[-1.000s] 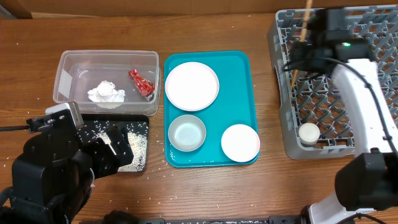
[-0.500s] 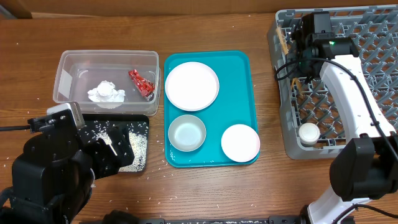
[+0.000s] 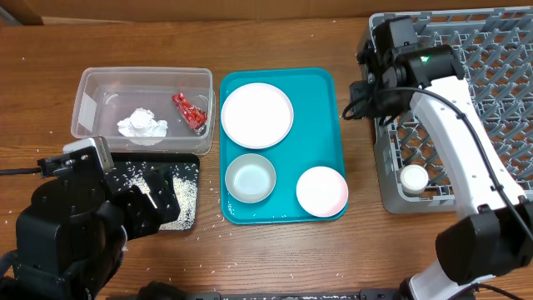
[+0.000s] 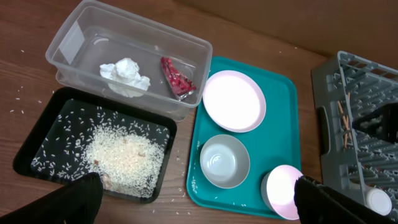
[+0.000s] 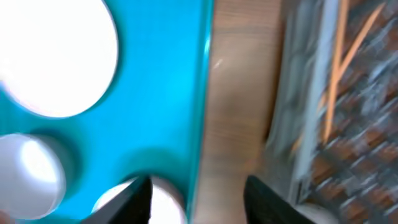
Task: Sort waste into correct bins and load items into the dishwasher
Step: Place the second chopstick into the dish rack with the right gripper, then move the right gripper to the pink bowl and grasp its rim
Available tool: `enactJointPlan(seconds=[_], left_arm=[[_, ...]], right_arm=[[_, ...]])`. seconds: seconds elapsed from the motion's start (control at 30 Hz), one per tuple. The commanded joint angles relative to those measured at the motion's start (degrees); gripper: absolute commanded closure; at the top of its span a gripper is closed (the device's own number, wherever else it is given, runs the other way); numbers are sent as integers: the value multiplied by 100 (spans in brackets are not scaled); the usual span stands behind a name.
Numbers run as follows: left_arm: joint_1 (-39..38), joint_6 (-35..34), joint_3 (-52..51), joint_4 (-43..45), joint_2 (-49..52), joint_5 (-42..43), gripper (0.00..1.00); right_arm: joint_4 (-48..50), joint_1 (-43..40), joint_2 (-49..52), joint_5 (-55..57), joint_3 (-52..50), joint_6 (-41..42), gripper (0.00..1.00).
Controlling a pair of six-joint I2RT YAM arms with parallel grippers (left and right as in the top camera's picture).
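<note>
Overhead view: my right gripper hangs over the left edge of the rack, beside the teal tray. The plate, a bowl and a pink bowl lie on that tray. The cup sits in the rack's near left corner. The tub holds the tissue and wrapper. The black tray, touching the tub's front, holds the rice. A few stray grains dot the table.

Left wrist view: my left gripper is spread wide and empty, high above the table. The chopsticks lie in the rack.

Right wrist view: the picture is smeared. The fingers stand apart with nothing between them, above the teal tray's right edge and the pink bowl's rim.

I judge the waste sorted and the three dishes left to load. The plate lies flat, so a finger may skid off its rim and shove it into the bowls. A pinched bowl wall could slip and tip. My forearm spans the rack, so a careless swing could knock the cup or snag on pegs.
</note>
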Motion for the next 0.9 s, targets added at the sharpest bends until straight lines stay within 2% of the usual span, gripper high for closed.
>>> enactJointPlan(seconds=[0.0, 0.17, 0.27, 0.47, 0.53, 0.77, 0.8, 0.87], left_arm=[[35, 37, 66, 2, 4, 17, 0], [35, 35, 66, 7, 4, 17, 0], [35, 37, 66, 7, 4, -2, 0], [35, 37, 66, 2, 4, 0, 0], [35, 35, 61, 7, 9, 0, 0], [35, 35, 59, 2, 74, 7, 0], [35, 35, 59, 2, 85, 7, 0], [35, 35, 59, 2, 111, 9, 0]], right_arm=[[-247, 122, -107, -627, -216, 595, 53], [-114, 332, -107, -553, -1279, 765, 48], [350, 334, -107, -549, -2002, 1049, 48], [1071, 334, -107, -470, -3086, 1088, 50], [1126, 334, -107, -472, -3187, 1088, 56], [1198, 498, -107, -483, -3274, 1097, 93], [1211, 514, -107, -459, -3274, 1150, 96], [1263, 511, -160, -267, -3189, 1237, 96]])
